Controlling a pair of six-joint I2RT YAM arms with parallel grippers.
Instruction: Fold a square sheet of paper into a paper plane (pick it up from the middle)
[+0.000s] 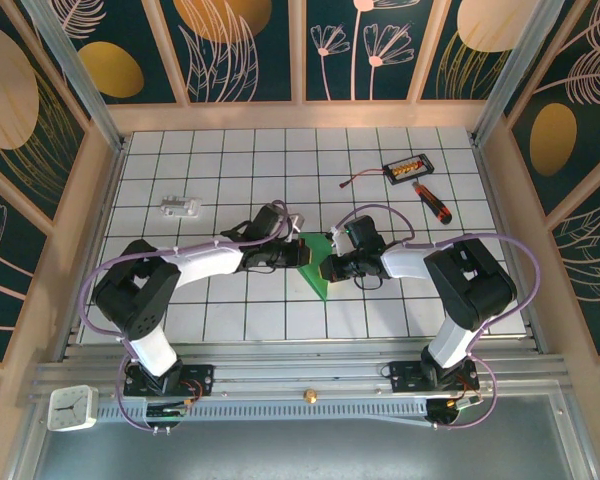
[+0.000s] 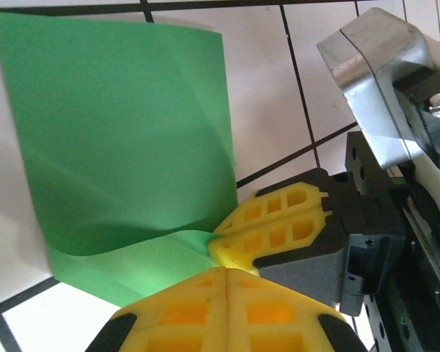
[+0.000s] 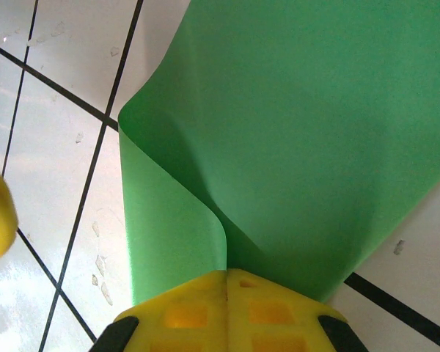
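Note:
The square sheet of paper (image 1: 318,275) is bright green and bent, lying at the table's middle between both arms. In the right wrist view the sheet (image 3: 308,125) curls into a soft fold that runs straight into my right gripper (image 3: 227,271), which is shut on it. My left gripper (image 2: 227,270) is shut, held apart from the right gripper's yellow fingers (image 2: 279,224), which pinch a corner of the sheet (image 2: 125,132). A lighter flap of the paper lies clear of my left fingertips. From above, the left gripper (image 1: 302,250) and the right gripper (image 1: 328,268) are close together over the paper.
A small black box with orange parts (image 1: 407,166) and a black-and-orange screwdriver (image 1: 431,201) lie at the back right. A small white part (image 1: 179,207) sits at the back left. Wooden walls (image 1: 100,200) frame the tiled table (image 1: 240,320). A clock (image 1: 72,407) sits on the near rail.

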